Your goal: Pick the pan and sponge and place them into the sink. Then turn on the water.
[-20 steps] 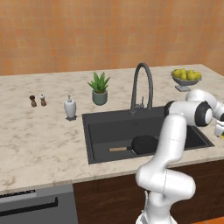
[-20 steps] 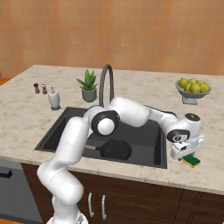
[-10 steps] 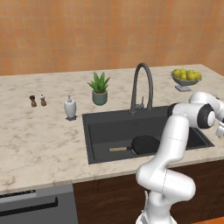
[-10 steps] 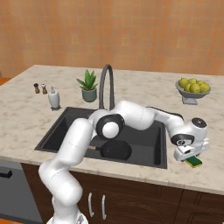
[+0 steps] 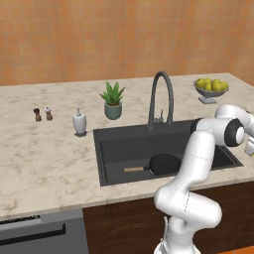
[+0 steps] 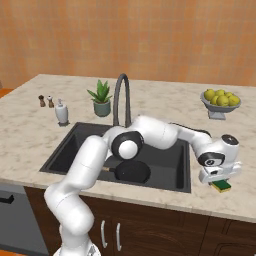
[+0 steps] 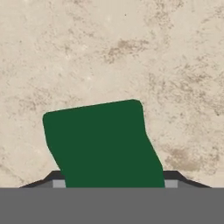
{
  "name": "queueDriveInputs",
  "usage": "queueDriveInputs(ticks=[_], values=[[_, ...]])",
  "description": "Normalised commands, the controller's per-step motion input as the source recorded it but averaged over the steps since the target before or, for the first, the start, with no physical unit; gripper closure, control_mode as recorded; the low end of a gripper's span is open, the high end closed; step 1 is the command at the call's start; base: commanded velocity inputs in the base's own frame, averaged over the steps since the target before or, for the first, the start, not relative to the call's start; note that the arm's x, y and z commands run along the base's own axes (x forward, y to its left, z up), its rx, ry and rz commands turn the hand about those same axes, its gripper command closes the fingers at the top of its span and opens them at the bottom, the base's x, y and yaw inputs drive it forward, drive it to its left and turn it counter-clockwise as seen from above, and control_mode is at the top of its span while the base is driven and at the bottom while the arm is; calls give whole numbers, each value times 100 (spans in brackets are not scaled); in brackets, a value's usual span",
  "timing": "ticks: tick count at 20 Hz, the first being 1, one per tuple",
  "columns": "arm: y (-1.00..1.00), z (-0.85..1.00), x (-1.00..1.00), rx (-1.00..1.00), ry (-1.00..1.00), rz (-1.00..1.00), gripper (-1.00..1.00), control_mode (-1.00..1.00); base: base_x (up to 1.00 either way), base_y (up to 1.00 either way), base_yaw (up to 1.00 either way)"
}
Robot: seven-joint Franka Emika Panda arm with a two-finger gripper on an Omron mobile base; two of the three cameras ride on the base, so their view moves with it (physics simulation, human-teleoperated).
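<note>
With the sink (image 5: 119, 144) as the landmark, the shakers (image 5: 42, 114) stood farthest to its left on the counter (image 5: 44, 158), and a white dispenser (image 5: 79, 122) stood near its back left corner. A potted plant (image 5: 113, 100) sat just behind the sink's back edge, left of the faucet (image 5: 161, 96), which arched up from the middle of that edge. The pan (image 5: 163, 164) lay inside the sink near its front wall, black bowl toward the middle and wooden handle pointing left along the bottom. The arm reached across the front of the sink to the counter on its right side. There, in the right base view, the gripper (image 6: 220, 180) hung low over the sponge (image 6: 222, 186), which lay flat on the counter just right of the sink's front right corner, outside the basin. The hand view showed the sponge's (image 7: 103, 144) green scrub face up close against the marble, with the dark fingertips (image 7: 53, 177) at either side of it along the bottom; whether the fingers pressed on it could not be told. A fruit bowl (image 6: 220, 99) stood well behind the sponge, to the right of the sink's back corner.
</note>
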Motion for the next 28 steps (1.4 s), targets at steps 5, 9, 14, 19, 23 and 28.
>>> queueDriveInputs(ticks=[5,9,14,19,23,28], values=[[36,-42,-43,1,0,20,100,-100,0,0,0],[70,-13,-54,0,-1,42,100,-100,0,0,0],[75,1,-33,0,-8,52,100,-100,0,0,0],[87,15,-15,-1,-13,54,100,-100,0,0,0],[100,36,-14,-8,-12,36,100,-100,0,0,0],[100,55,-1,-21,-2,19,100,-100,0,0,0]])
